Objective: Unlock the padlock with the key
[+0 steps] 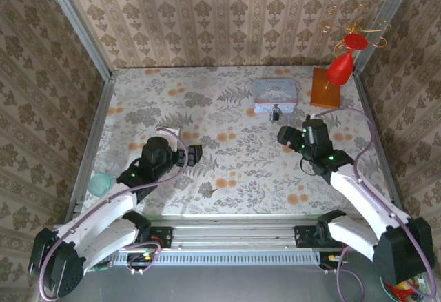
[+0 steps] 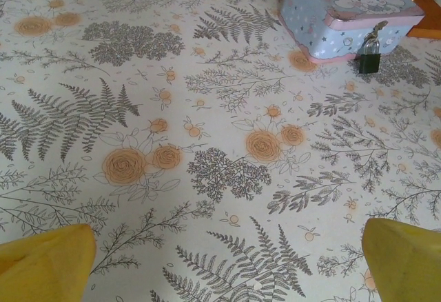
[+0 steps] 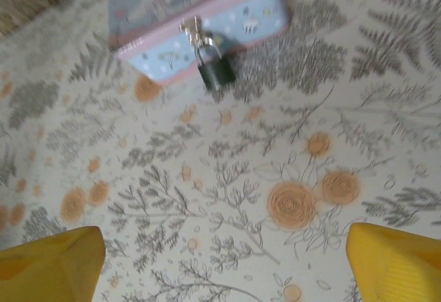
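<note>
Both arms stretched forward low; left gripper (image 1: 193,154) and right gripper (image 3: 224,260) stood apart, empty, with the padlock (image 3: 216,73) hanging on the closed tin (image 3: 200,12) ahead.

Padlock (image 1: 275,115) on near face of tin (image 1: 274,92), far R of table (image 1: 172,178); stand (image 1: 324,88) just R of tin.
</note>
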Controlling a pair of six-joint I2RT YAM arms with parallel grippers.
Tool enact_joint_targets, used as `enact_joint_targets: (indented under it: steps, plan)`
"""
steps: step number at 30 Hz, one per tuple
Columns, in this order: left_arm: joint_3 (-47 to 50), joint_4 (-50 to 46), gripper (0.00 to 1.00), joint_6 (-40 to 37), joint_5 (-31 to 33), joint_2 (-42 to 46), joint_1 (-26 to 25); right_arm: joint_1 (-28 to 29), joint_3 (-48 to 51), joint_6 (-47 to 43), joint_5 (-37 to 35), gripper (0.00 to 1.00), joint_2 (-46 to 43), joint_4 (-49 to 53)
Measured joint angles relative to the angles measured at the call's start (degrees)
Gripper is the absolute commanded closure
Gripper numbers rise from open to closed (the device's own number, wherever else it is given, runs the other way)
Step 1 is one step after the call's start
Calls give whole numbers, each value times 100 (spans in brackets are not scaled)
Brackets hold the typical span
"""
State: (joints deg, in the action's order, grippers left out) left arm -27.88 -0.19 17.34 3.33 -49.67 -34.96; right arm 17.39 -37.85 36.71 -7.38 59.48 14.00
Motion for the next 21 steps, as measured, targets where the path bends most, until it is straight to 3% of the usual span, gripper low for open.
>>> enact_joint_targets:
  steps: [6, 16, 21]
  plan:
    - [-37, -127, 0, -44, 428, 168, -35, 1062, -568, 459, 4, 22, 1132, 109]
    - [299, -435, 0, -39, 2111, 2157, -63, 3541, -1727, 2170, 328, 45, 3176, 520]
    - [439, -586, 0, -17, 2671, 2439, -63, 4478, -2347, 3064, 374, 48, 3919, 737]
